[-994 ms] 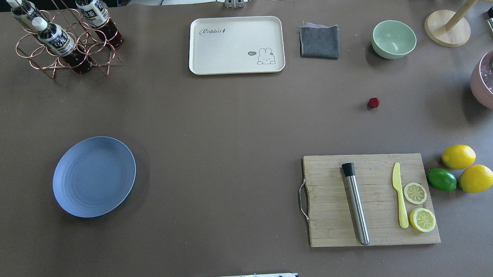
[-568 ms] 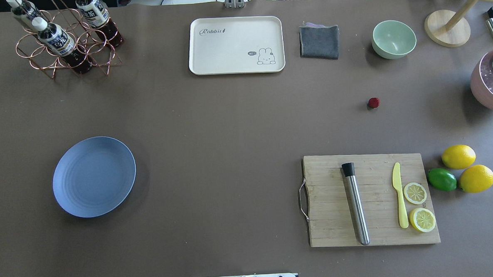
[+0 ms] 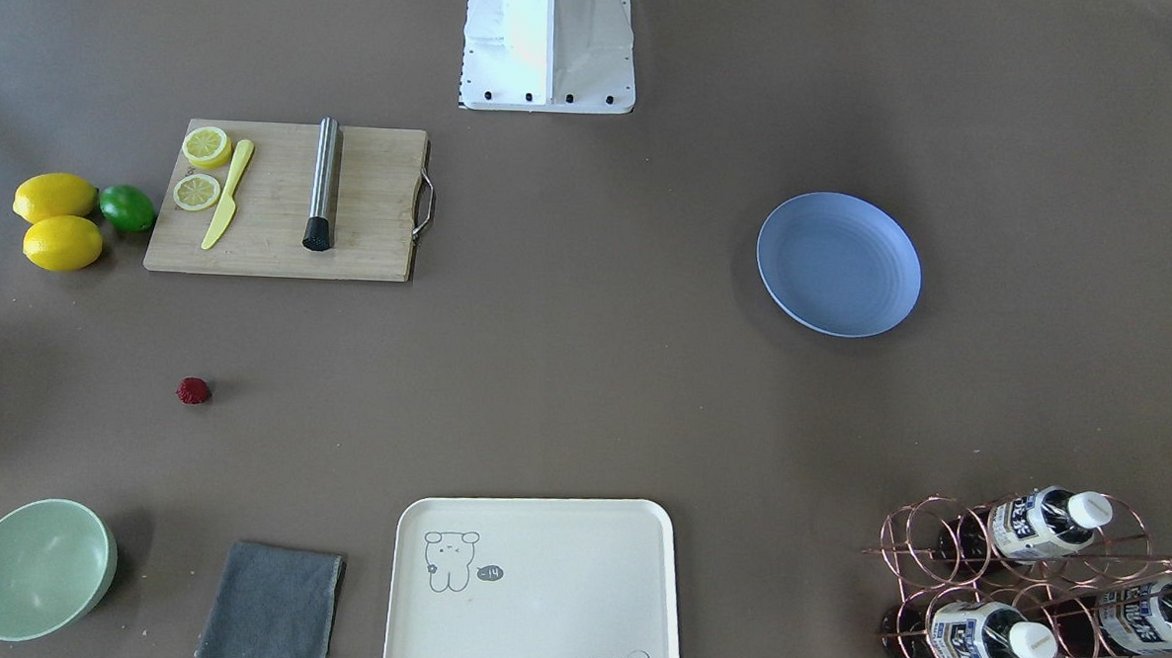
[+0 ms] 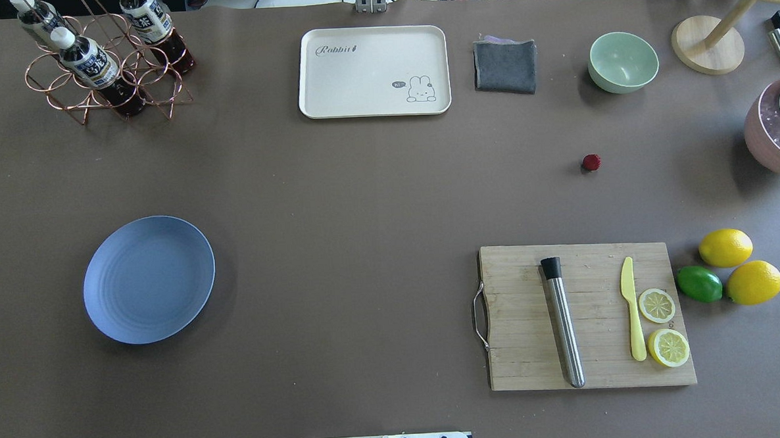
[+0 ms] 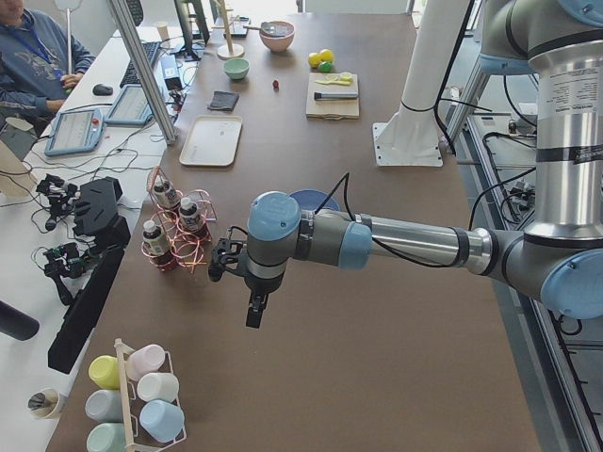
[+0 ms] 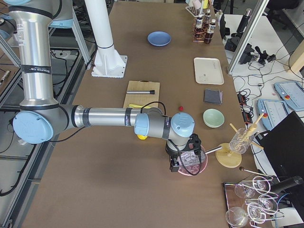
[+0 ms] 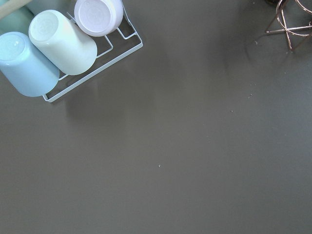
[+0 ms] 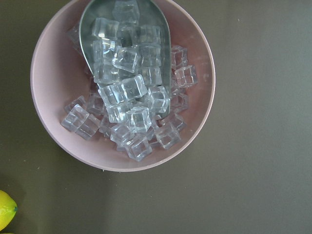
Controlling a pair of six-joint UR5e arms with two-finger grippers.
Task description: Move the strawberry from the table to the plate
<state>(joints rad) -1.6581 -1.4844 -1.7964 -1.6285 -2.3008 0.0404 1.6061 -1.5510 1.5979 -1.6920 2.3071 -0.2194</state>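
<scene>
The small dark red strawberry (image 4: pixel 591 163) (image 3: pixel 193 390) lies alone on the grey-brown table (image 4: pixel 363 200), between the pale green bowl and the cutting board. The periwinkle-blue plate (image 4: pixel 148 279) (image 3: pixel 838 264) sits far away on the left half, with nothing on it. Neither gripper shows in the overhead or front views. My left gripper (image 5: pixel 220 267) hovers near the bottle rack at the table's left end; my right gripper (image 6: pixel 183 164) hangs over a pink bowl at the right end. Both are wide open. Both wrist views show no fingers.
A wooden cutting board (image 4: pixel 588 315) carries a steel muddler, a yellow knife and lemon slices. Beside it lie two lemons (image 4: pixel 725 247) and a lime (image 4: pixel 699 284). A green bowl (image 4: pixel 623 62), grey cloth (image 4: pixel 506 65), cream tray (image 4: pixel 374 71), bottle rack (image 4: pixel 103 60) and pink ice bowl (image 8: pixel 122 85) line the edges.
</scene>
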